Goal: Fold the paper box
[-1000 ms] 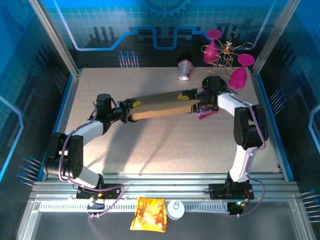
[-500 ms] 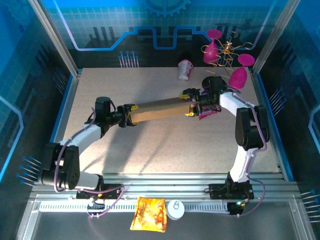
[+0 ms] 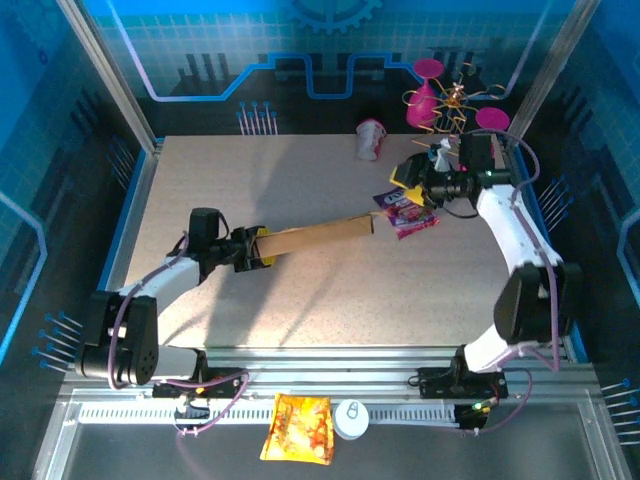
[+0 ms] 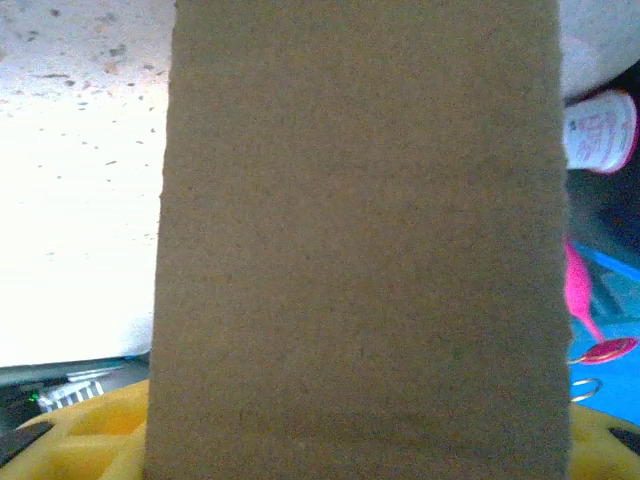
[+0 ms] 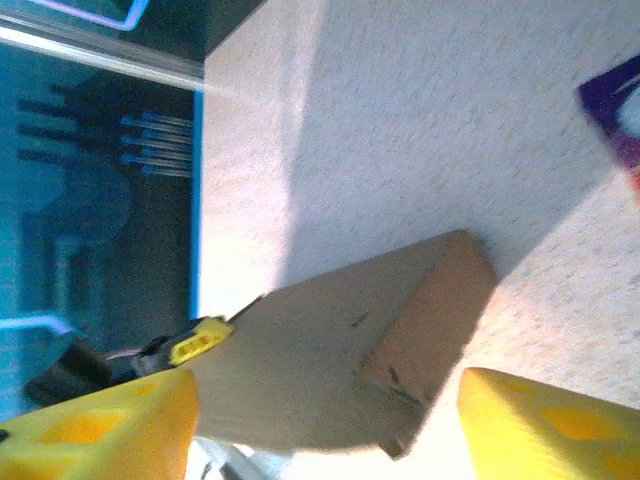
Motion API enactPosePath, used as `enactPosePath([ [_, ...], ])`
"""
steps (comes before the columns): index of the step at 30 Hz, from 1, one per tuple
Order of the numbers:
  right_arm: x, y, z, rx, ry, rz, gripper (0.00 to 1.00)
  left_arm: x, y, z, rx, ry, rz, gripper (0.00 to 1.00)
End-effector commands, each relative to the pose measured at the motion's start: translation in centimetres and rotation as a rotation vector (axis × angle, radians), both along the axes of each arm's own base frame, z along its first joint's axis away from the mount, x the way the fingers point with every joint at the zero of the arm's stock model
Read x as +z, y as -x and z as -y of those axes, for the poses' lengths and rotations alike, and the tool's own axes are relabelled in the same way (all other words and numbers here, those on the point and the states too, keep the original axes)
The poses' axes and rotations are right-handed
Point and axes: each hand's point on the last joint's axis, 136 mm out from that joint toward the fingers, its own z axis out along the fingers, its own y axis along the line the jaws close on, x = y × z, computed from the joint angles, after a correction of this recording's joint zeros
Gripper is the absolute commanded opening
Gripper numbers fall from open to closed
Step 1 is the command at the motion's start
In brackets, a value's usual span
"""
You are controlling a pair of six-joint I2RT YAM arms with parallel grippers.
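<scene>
My left gripper (image 3: 258, 248) is pinched on the near-left end of the brown cardboard paper box (image 3: 315, 235). The left wrist view shows the cardboard (image 4: 360, 240) running out from between my yellow pads. The paper box lies mid-table as a long, narrow shape with its walls already up. Its free end points right toward the small purple snack packet (image 3: 405, 210) and stops just short of it. I can't tell whether that end rests on the table or hangs above it.

My right gripper (image 3: 408, 178) is off the box, up above the purple packet. Its yellow fingers (image 5: 110, 425) are spread wide with nothing between them.

Risks:
- I hold the box at one end only, so it could pivot or sag in the pinch and twist off its creases.
- If I swing it right, the free end sweeps the purple packet.
- My right arm coming back in passes over that packet and could shove it under the cardboard or catch the box edge badly.

The surface is a speckled beige tabletop (image 3: 300, 310), matte, with a bright glare patch near centre. A white-and-pink cup (image 3: 369, 139) lies on its side at the far edge, and pink plastic goblets (image 3: 428, 95) with a gold wire stand (image 3: 455, 100) sit at far right. Blue printed panels (image 3: 250, 40) wall the cell. An orange-yellow snack bag (image 3: 298, 428) sits on the front rail.
</scene>
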Motion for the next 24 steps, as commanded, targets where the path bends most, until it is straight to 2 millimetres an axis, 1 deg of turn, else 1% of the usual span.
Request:
enactPosePath([
  [1,1.2,0.8,0.5,0.05,0.356,0.37,0.61,-1.0,1.8,-0.3,0.059,0.057,-0.142,0.38],
  [3,1.3,1.8,-0.2,0.119,0.482,0.562,0.54,-1.1,2.1,-0.6,0.082,0.068,-0.169,0.38],
  [5,1.8,2.7,-0.9,0.174,0.512,0.734,0.46,-1.4,2.4,-0.9,0.108,0.074,-0.196,0.38],
  [6,1.7,3.1,-1.3,0.22,0.522,0.8,0.4,-1.5,2.4,-1.1,0.122,0.078,-0.207,0.39],
  [7,1.4,3.4,-1.7,0.274,0.536,0.843,0.35,-1.7,2.5,-1.3,0.137,0.085,-0.221,0.38],
  [9,0.6,3.3,-2.3,0.367,0.552,0.865,0.31,-2.1,2.4,-1.7,0.165,0.096,-0.236,0.4],
  [10,0.0,3.2,-2.7,0.42,0.549,0.862,0.32,-2.4,2.3,-2.0,0.179,0.097,-0.247,0.4],
  [11,-0.3,2.9,-3.1,0.452,0.546,0.86,0.36,-2.7,2.3,-2.2,0.188,0.096,-0.255,0.4],
  [14,-0.3,1.9,-4.5,0.531,0.488,0.856,0.5,-3.2,1.5,-2.6,0.225,0.112,-0.262,0.41],
  [16,-0.4,1.8,-5.8,0.615,0.449,0.855,0.63,-3.5,1.0,-3.2,0.251,0.11,-0.267,0.41],
  [18,-1.2,2.0,-6.9,0.713,0.471,0.87,0.72,-3.8,0.4,-3.6,0.272,0.111,-0.271,0.41],
  [20,-1.5,2.0,-7.3,0.766,0.513,0.924,0.81,-4.0,-0.1,-3.7,0.286,0.124,-0.274,0.41],
  [22,-1.3,1.4,-7.2,0.765,0.533,0.999,0.87,-4.4,-0.5,-4.0,0.299,0.131,-0.281,0.41],
  [24,-1.5,0.5,-7.0,0.754,0.563,1.026,0.87,-4.7,-0.7,-4.3,0.307,0.134,-0.287,0.42],
])
